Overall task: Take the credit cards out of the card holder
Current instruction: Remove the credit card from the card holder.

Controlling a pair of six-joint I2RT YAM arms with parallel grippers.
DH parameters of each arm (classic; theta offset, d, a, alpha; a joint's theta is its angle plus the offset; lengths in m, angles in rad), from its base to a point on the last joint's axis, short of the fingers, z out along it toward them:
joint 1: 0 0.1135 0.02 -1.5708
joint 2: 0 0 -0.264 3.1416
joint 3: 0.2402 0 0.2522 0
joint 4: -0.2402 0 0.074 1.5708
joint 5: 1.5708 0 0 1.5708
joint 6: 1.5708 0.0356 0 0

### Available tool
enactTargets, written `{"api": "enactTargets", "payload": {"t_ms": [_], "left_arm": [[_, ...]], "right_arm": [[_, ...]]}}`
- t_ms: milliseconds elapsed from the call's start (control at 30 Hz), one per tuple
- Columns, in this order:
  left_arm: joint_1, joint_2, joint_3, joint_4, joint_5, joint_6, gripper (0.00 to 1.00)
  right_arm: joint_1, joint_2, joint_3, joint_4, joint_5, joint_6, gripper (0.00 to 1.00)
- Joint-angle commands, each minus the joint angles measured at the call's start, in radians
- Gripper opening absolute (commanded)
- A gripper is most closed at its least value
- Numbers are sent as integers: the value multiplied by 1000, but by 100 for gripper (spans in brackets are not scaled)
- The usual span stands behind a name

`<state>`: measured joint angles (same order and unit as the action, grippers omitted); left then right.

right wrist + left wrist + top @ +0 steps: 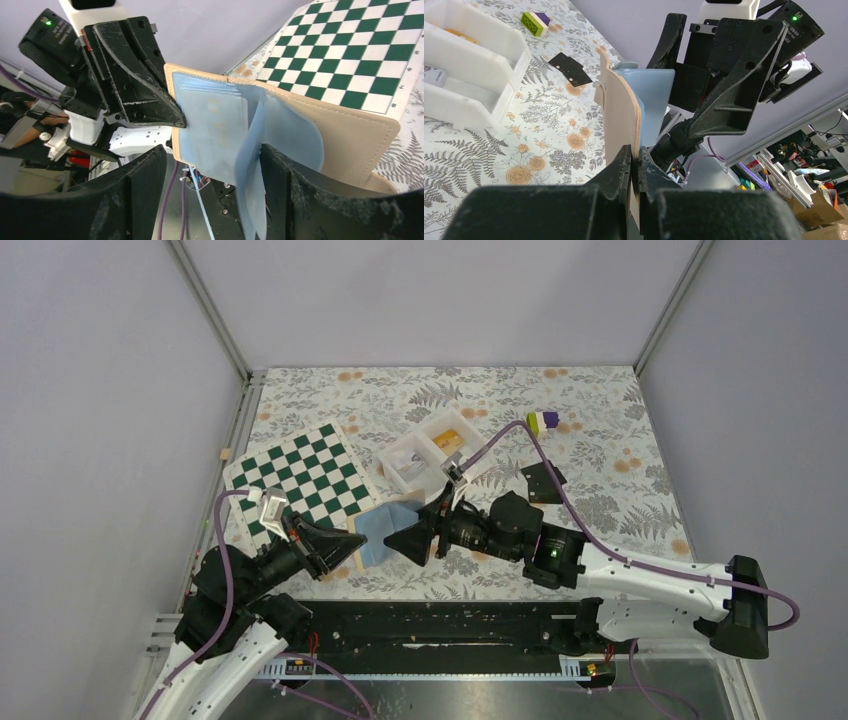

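Note:
The card holder is held up on edge between the two arms, high above the table's near side. Its tan cover is pinched at the left edge by my left gripper, which is shut on it. In the right wrist view the holder hangs open, showing pale blue pockets. A credit card shows faintly through one pocket. My right gripper is open around the blue leaves, and one loose leaf stands against its right finger. The left gripper's fingers clamp the holder's left edge.
A white two-compartment tray with small items stands behind the holder. The green-and-white chequered board lies at the left. A purple-and-green block and a flat black piece lie at the right.

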<state>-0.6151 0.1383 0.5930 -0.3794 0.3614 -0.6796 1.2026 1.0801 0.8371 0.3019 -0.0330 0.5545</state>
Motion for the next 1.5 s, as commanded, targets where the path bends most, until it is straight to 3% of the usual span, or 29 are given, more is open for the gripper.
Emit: {"api": "enactTargets", "payload": {"t_ms": [0,267,467,733,900,1000,1300,1467], "left_arm": [[-4,-5,16,70,10,-19,0],[-3,-3,16,54,-26,-11,0],[-3,6,26,51,-43,-15,0],[-4,0,36,-9,-83,10,0],[-3,-10,31,-16,-94,10,0],[-4,-11,36,-19,-96,12,0],[-4,-25,45,23,-11,-15,0],[-4,-25,39,55,54,-29,0]], "right_arm": [[42,-13,87,-139,161,-35,74],[61,-83,123,-325,348,-14,73],[103,-60,116,-238,354,-36,72],[239,-29,225,-323,622,-158,72],[280,-7,269,-365,695,-195,72],[287,38,302,-389,687,-204,72],[252,131,262,-251,416,-198,75],[244,158,269,-253,371,-207,76]]}}
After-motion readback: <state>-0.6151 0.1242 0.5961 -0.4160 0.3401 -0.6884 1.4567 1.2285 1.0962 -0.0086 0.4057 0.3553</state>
